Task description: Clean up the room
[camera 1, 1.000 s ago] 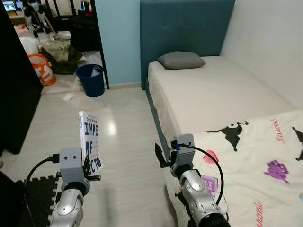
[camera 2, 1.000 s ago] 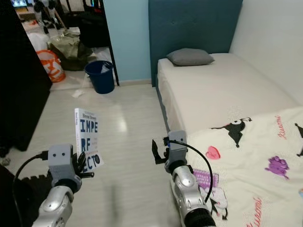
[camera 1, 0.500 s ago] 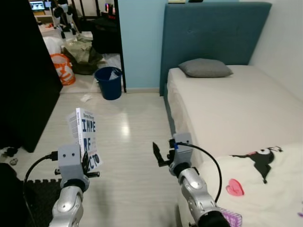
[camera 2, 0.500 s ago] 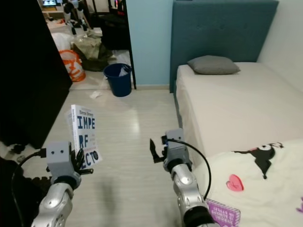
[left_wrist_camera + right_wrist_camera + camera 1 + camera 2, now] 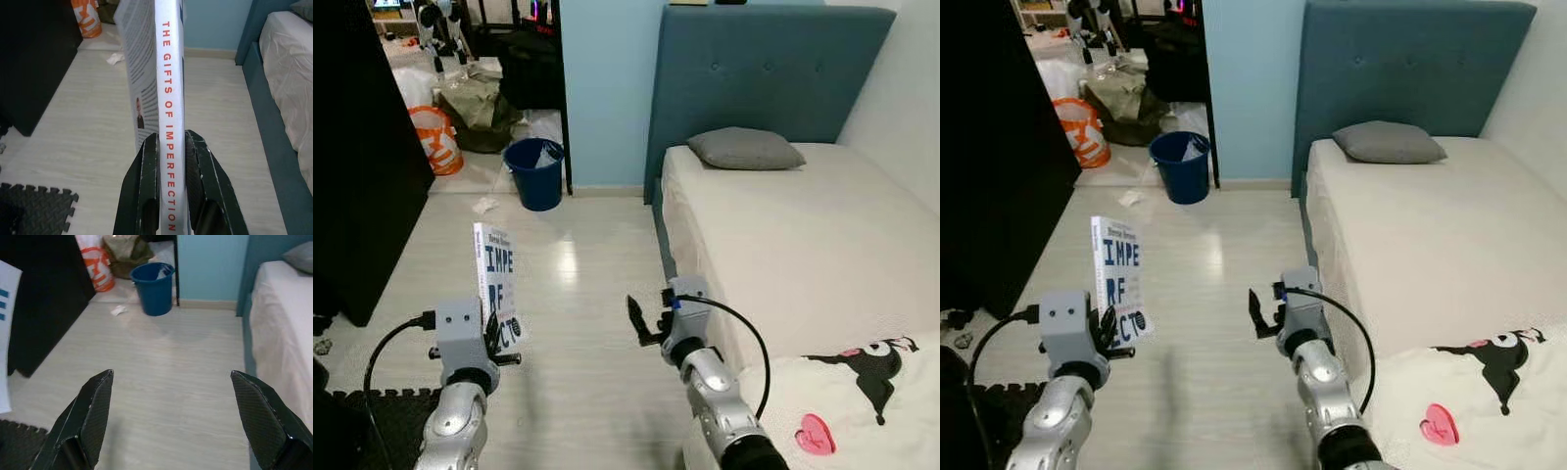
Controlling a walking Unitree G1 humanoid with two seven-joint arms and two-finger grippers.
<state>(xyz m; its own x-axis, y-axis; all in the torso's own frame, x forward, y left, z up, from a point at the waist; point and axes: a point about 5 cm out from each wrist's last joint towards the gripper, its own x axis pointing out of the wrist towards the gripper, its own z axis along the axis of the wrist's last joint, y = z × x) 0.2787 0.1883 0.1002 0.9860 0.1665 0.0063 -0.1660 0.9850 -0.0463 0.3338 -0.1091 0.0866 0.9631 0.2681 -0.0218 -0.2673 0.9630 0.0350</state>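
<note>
Already the left gripper (image 5: 172, 196) is clenching the white paperback book (image 5: 498, 284) by its spine, long axis upright above the pale wood floor (image 5: 578, 323); the right gripper (image 5: 173, 418) is hanging released beside the bed (image 5: 783, 235).

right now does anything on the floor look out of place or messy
Yes. A crumpled white scrap lies loose on the pale floor beside the blue bucket rather than in it. Behind the bucket, an orange-printed bag and an olive bundle sit piled in the doorway. The left claw holds a book upright.
</note>
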